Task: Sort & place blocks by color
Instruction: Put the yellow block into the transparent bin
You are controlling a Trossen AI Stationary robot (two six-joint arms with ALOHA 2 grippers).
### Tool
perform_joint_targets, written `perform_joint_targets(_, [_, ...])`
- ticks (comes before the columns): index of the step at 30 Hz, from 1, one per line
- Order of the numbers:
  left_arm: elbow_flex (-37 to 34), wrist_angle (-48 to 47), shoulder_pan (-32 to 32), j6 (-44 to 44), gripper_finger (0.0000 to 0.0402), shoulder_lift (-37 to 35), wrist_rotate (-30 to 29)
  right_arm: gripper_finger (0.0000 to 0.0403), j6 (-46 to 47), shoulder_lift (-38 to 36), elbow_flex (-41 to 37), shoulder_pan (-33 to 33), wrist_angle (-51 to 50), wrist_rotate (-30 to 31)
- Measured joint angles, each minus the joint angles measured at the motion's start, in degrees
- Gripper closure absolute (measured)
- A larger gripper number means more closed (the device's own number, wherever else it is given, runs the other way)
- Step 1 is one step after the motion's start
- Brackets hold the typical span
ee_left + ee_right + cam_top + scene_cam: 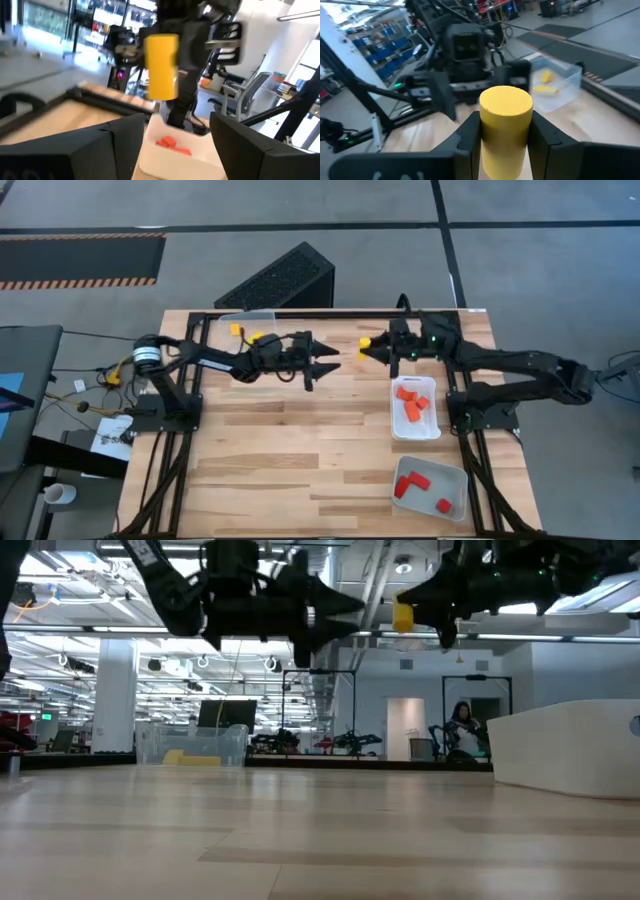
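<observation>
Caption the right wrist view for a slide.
Right end effector grips a yellow block, facing the open left end effector.

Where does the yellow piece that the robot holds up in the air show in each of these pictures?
High view: yellow block at the back of the table, in the right pincer.
Low view: near the top, right of centre.
Left wrist view: upper middle.
Right wrist view: lower centre.
Shared landmark: the white tray of orange blocks, also in the left wrist view.
</observation>
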Motion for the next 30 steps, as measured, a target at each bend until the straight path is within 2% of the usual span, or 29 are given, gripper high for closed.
perform_joint_targets(8, [7.49,-0.95,-2.27,-2.10,0.0115,8.29,1.05,0.0290,0.79,3.10,-2.88,5.83,3.42,4.98])
perform_joint_targets(14, [11.33,-11.72,-3.01,0.20,0.0072,8.64,-6.38,0.0283,0.78,5.60,-2.84,8.14,6.99,5.24])
perform_joint_targets(18, [12.26,-13.03,-3.06,1.02,0.0065,8.64,-6.80,0.0284,0.89,6.87,-2.83,8.76,8.86,5.25])
perform_joint_targets(21, [12.23,-13.33,-3.06,1.38,0.0076,8.64,-6.75,0.0284,1.25,7.37,-2.78,8.76,8.78,5.20])
perform_joint_targets(24, [12.23,-13.04,-3.04,1.22,0.0108,8.64,-5.48,0.0282,1.31,7.33,-2.77,8.76,9.48,5.23])
perform_joint_targets(30, [12.23,-13.10,-3.12,1.17,0.0227,8.64,-4.88,0.0281,1.21,7.33,-2.77,8.70,9.70,5.55])
